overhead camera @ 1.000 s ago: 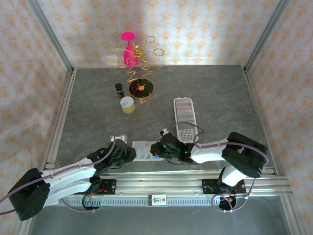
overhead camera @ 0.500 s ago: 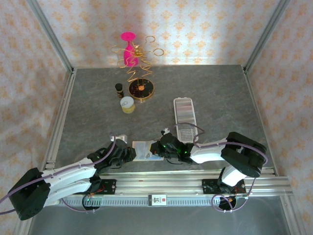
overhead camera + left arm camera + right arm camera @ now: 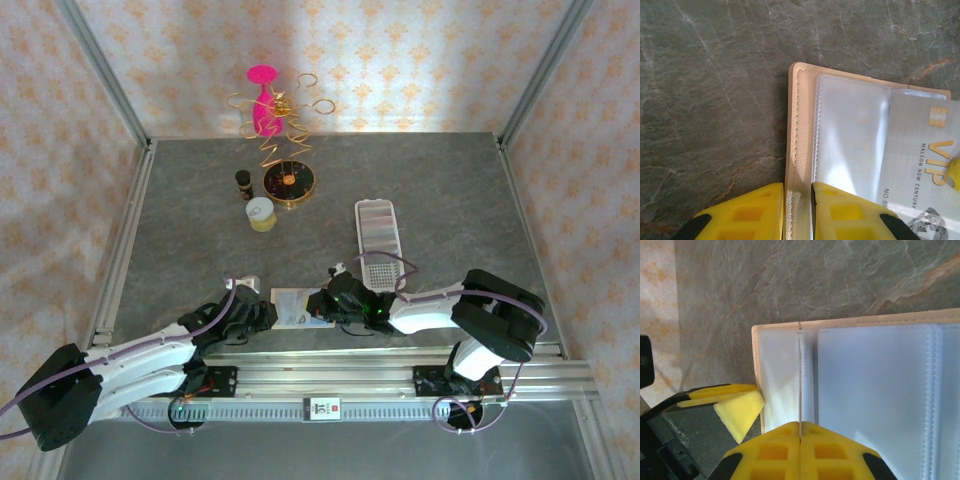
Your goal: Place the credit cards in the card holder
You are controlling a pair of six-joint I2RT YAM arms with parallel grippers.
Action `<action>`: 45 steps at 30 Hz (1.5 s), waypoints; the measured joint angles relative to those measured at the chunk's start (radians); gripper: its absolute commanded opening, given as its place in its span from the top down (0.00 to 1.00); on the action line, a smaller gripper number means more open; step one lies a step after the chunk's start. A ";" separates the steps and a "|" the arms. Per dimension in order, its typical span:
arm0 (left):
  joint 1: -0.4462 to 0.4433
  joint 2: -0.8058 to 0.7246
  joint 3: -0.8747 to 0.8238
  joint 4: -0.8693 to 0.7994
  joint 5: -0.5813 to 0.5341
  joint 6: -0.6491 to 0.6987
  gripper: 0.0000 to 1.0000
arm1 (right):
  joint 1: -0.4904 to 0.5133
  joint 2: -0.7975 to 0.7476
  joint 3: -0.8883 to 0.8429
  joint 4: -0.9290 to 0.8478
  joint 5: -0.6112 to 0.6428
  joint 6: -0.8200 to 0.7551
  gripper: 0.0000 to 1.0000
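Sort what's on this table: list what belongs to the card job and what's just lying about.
Job in hand:
card
wallet the card sits in

Lying about:
pink goblet
gold wire stand
round tin
small dark bottle
white tray

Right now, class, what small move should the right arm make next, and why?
Probably draw the right claw back slowly: it pinches a thin sheet, likely a card, while the left claw is part open over the beige wallet edge.
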 measured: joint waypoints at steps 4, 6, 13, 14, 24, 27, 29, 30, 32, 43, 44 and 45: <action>0.000 0.000 -0.004 0.010 0.000 0.000 0.80 | 0.001 0.010 0.002 0.000 -0.005 0.000 0.97; 0.000 0.000 -0.004 0.010 0.000 0.000 0.80 | 0.001 0.016 0.003 0.000 -0.005 0.001 0.93; 0.000 -0.010 -0.009 0.010 0.000 0.000 0.81 | 0.001 0.032 0.019 -0.019 -0.001 0.007 0.90; 0.000 -0.011 -0.009 0.010 0.000 0.000 0.81 | 0.001 0.032 0.020 -0.023 0.002 0.008 0.89; 0.000 -0.020 -0.016 0.011 0.001 0.000 0.81 | 0.003 0.013 0.022 -0.069 0.018 0.019 0.90; 0.000 -0.023 -0.017 0.011 0.002 0.000 0.81 | 0.003 0.003 0.022 -0.077 0.019 0.019 0.90; 0.000 -0.023 -0.017 0.011 0.002 0.000 0.81 | 0.003 0.001 0.022 -0.080 0.022 0.019 0.91; 0.000 -0.023 -0.017 0.011 0.002 0.000 0.81 | 0.003 0.001 0.022 -0.082 0.022 0.019 0.91; 0.000 -0.023 -0.017 0.011 0.002 0.000 0.81 | 0.003 0.001 0.022 -0.084 0.021 0.019 0.91; 0.000 -0.023 -0.017 0.011 0.003 0.000 0.82 | 0.007 0.018 0.045 -0.075 -0.002 0.014 0.96; 0.000 -0.023 -0.017 0.011 0.003 0.000 0.82 | 0.007 0.022 0.046 -0.072 -0.003 0.011 0.96; 0.000 -0.023 -0.019 0.011 0.003 0.000 0.81 | 0.007 0.026 0.047 -0.071 -0.005 0.010 0.96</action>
